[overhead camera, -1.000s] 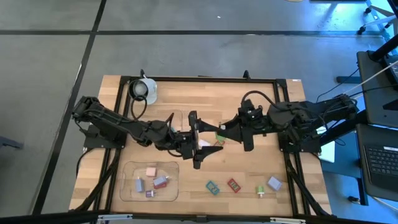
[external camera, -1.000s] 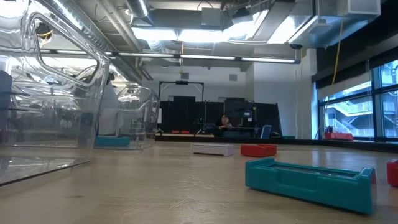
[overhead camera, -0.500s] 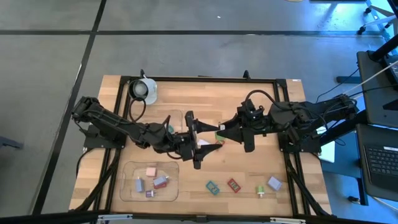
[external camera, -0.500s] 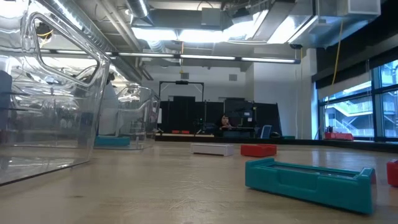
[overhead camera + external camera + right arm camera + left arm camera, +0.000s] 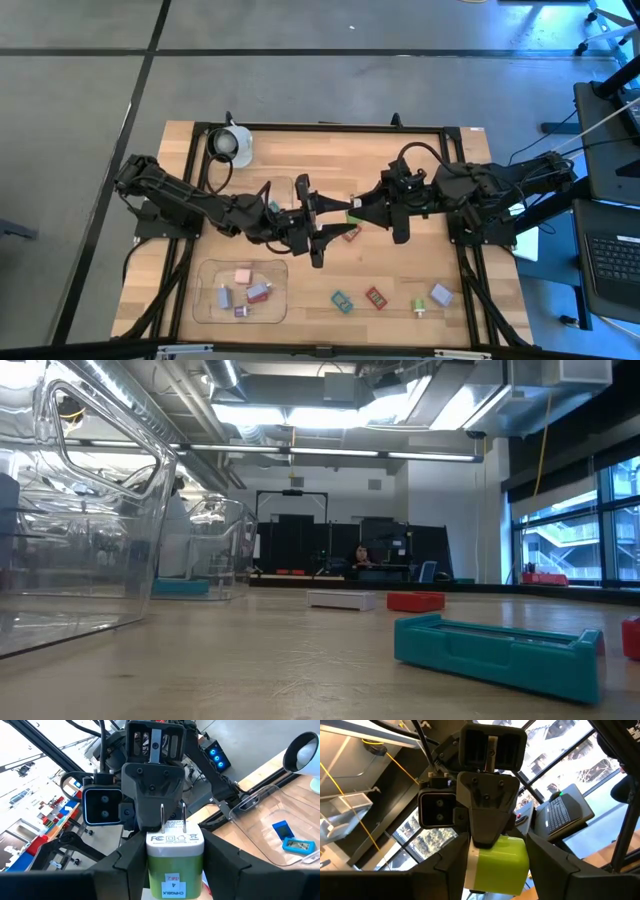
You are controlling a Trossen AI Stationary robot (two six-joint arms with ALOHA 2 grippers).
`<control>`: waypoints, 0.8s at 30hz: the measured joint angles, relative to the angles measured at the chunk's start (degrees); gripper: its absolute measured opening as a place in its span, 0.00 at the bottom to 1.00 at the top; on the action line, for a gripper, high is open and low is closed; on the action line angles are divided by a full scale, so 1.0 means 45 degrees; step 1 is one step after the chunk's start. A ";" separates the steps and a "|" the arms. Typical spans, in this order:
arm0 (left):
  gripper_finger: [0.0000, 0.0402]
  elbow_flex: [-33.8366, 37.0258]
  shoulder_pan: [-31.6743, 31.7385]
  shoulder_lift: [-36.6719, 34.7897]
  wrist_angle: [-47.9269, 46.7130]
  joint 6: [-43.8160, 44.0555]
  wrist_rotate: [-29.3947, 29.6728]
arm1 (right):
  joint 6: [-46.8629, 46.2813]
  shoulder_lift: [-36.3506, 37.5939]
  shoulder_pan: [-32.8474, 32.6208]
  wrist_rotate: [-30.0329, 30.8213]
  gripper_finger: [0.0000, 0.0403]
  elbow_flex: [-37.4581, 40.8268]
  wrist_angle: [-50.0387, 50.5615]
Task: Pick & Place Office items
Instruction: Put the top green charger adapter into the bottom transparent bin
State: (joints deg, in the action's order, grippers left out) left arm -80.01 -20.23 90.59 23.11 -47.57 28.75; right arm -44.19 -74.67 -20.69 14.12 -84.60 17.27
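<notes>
A green charger with a white end and two metal prongs (image 5: 175, 870) is held above the table's middle. It also shows in the high view (image 5: 354, 205) and the left wrist view (image 5: 500, 865). My right gripper (image 5: 175, 865) (image 5: 360, 210) is shut on it. My left gripper (image 5: 497, 870) (image 5: 338, 220) faces the right one and is shut around the same charger. A small red piece (image 5: 350, 233) lies on the table below them. More small pieces lie near the front edge: teal (image 5: 342, 300), red (image 5: 376, 297), green-white (image 5: 419, 306) and lavender (image 5: 441, 294). My left gripper has the charger between its two fingers, one at the white end (image 5: 470, 865) and one at the opposite green end (image 5: 522, 865). It comes level from the table's left. The charger is clear of the table. My right gripper pinches the charger's two green sides (image 5: 200, 870) between its two fingers. It comes level from the table's right. The white end with the prongs (image 5: 172, 820) sticks out past the fingers. The charger is lifted clear of the table.
A clear shallow tray (image 5: 243, 290) at the front left holds pink, lavender and red pieces. Another clear tray (image 5: 280, 820) with blue pieces lies behind the left gripper. A white round cup-like object (image 5: 232, 145) stands at the far left. The low view shows a teal block (image 5: 500, 650).
My left gripper has closed on the green charger. My right gripper has kept still.
</notes>
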 joint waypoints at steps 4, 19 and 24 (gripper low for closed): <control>0.44 0.0005 0.0005 0.0020 0.0332 -0.0040 0.0009 | -0.0019 0.0003 0.0000 -0.0004 0.41 0.0005 -0.0109; 0.42 0.0073 -0.0214 0.0088 0.0804 -0.0027 0.0192 | 0.0104 0.0083 0.0190 -0.0101 0.60 -0.0030 -0.0316; 0.42 0.0078 -0.0360 0.0102 0.0808 -0.0015 0.1304 | 0.0031 0.0369 0.0457 -0.0371 0.73 -0.0050 0.0215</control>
State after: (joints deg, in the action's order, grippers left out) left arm -79.66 -21.85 91.05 26.75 -47.64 34.62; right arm -44.05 -73.01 -18.63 12.45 -84.82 18.24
